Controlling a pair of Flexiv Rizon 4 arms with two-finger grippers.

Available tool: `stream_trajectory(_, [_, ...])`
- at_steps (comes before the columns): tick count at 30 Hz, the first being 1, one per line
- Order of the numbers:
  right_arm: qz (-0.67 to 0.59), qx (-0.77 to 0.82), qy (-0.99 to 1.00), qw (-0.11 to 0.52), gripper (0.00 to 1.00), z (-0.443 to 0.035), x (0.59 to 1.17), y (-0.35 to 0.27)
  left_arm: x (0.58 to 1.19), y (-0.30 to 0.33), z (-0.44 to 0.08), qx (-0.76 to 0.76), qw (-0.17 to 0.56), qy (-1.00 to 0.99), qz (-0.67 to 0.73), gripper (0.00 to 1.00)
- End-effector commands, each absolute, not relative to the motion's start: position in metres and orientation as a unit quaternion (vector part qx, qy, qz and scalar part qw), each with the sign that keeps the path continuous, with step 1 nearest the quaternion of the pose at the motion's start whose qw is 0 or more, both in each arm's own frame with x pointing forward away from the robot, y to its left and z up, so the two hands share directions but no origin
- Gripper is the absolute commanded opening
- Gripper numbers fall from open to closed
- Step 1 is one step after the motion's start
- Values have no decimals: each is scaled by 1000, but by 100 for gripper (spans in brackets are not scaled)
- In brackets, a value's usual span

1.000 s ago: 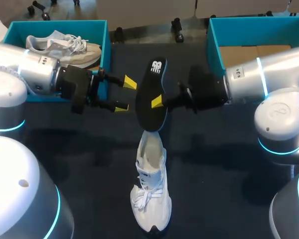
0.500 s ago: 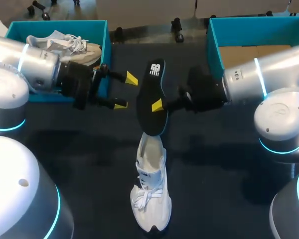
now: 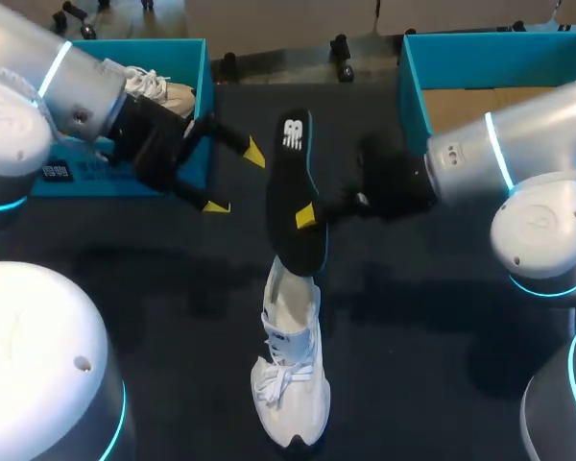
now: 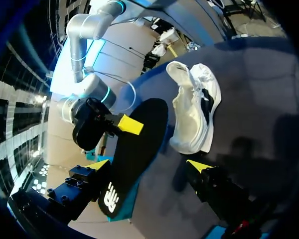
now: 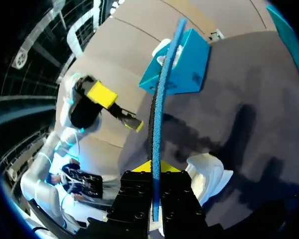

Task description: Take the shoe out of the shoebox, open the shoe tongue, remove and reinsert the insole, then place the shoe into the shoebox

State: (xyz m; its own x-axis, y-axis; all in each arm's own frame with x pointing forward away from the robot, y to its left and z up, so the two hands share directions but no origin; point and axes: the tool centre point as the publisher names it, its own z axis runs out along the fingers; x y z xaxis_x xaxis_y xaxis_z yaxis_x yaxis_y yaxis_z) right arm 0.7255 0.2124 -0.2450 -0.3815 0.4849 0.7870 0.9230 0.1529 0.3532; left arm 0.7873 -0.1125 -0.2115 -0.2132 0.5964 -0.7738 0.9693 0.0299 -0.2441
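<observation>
My right gripper is shut on a black insole with a teal edge, held on edge above the table's middle. The insole's lower end hangs at the heel opening of a white shoe, which lies on the dark table with its toe toward the front edge. In the right wrist view the insole stands edge-on between my fingers, with the shoe beside them. My left gripper is open to the left of the insole, apart from it. In the left wrist view the insole and the shoe lie ahead of its open fingers.
A teal shoebox at the back left holds another pale shoe. A second teal shoebox at the back right has a cardboard floor. My left arm crosses in front of the left box.
My left arm has lifted and swung back toward the left box, its open gripper tilting downward. The insole has sunk a little toward the shoe's heel, still held in my right gripper.
</observation>
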Motion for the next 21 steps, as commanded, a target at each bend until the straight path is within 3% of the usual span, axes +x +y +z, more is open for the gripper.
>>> stream_trajectory(1, [-401,-488,-728,266,0,-245,736,219,798,-110,-208,596,208,678,-377,100])
stream_trajectory(13, [-401,-488,-728,266,0,-245,736,219,798,-110,-208,596,208,678,-377,100])
stream_trajectory(21, [-454,-481,-712,234,0,-255,732,214,789,-108,-206,504,165,802,-277,100])
